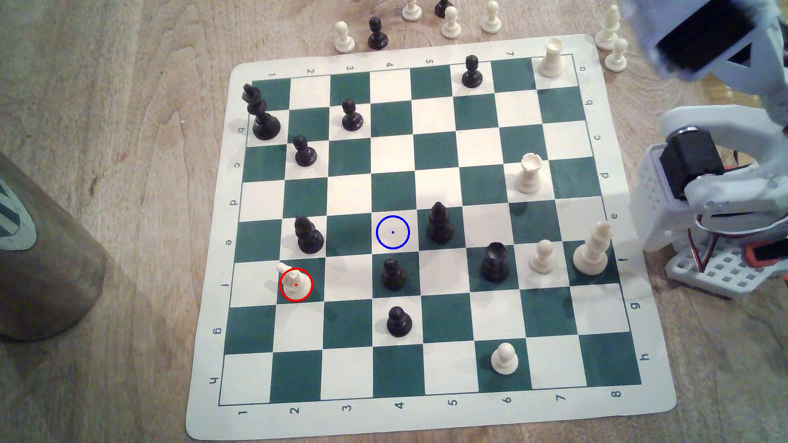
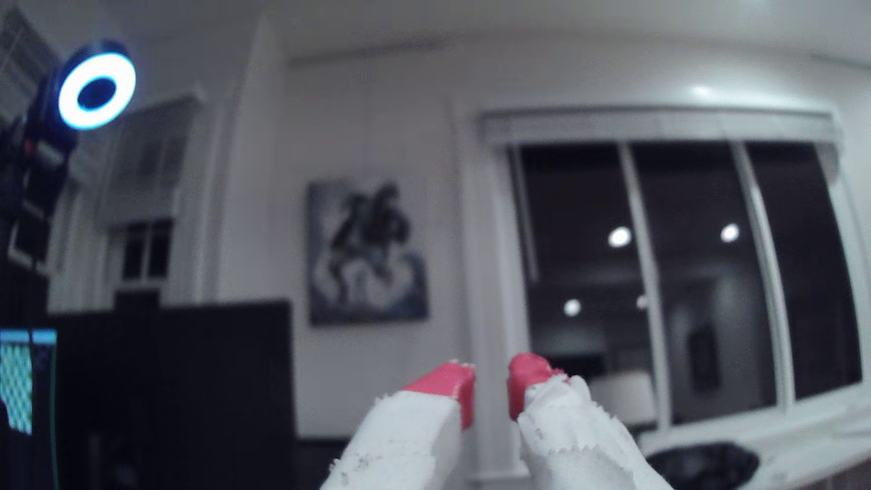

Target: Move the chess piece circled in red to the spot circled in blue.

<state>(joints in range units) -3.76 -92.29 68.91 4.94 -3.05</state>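
Observation:
The chess piece circled in red (image 1: 294, 283) is a small cream knight, upright on a green square near the exterior view's left side of the board (image 1: 426, 419). The spot circled in blue (image 1: 392, 232) is a bare cream square two files to the right and one row farther back. The arm (image 1: 699, 179) is folded up off the board at the exterior view's right edge, far from both. In the wrist view my gripper (image 2: 490, 384) points out into the room. Its red fingertips (image 2: 447, 381) stand almost together, with a narrow slit and nothing between them.
A black bishop (image 1: 439, 223) stands just right of the blue spot, a black pawn (image 1: 393, 274) just in front, and another black bishop (image 1: 308, 236) behind the knight. A brown tub (image 1: 38, 264) sits at the left. Several captured pieces (image 1: 450, 21) stand beyond the far edge.

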